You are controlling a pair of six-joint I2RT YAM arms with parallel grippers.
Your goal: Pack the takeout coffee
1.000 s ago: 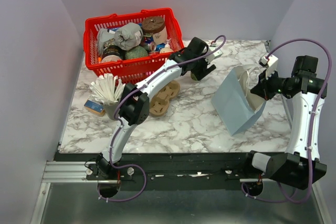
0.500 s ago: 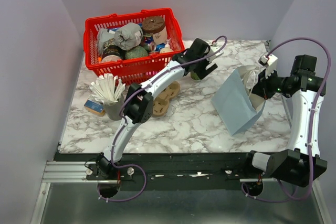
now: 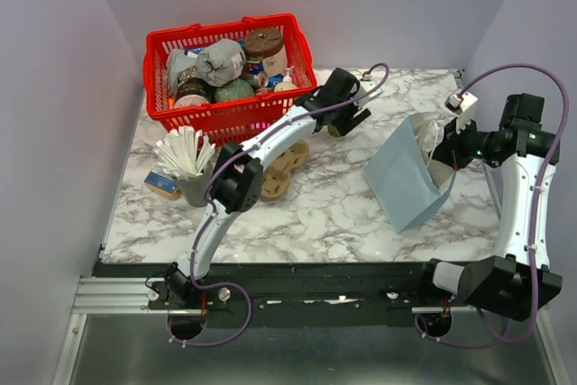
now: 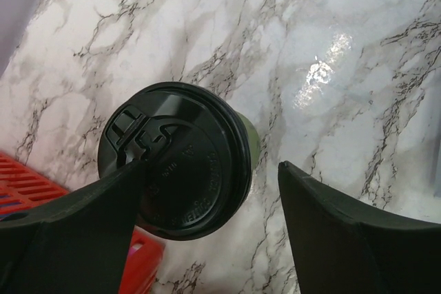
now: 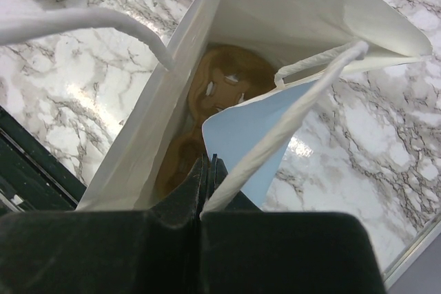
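Glossy marble-look table (image 4: 331, 39); matt black plastic lid (image 4: 176, 160); paper bag (image 5: 275, 12).

The left arm (image 3: 261, 146) and right arm (image 3: 521, 196) are built alike, with glossy white shells between chunky black joint housings. Each stands on the same long black rail (image 3: 491, 284). A thin purple cable (image 3: 523, 67) loops free along each arm to a small white box (image 3: 464, 103) by the wrist. The left gripper (image 4: 212, 166) has matte black, wedge-shaped fingers (image 4: 331, 239). The right gripper (image 5: 207, 164) is made of the same dull black plastic.
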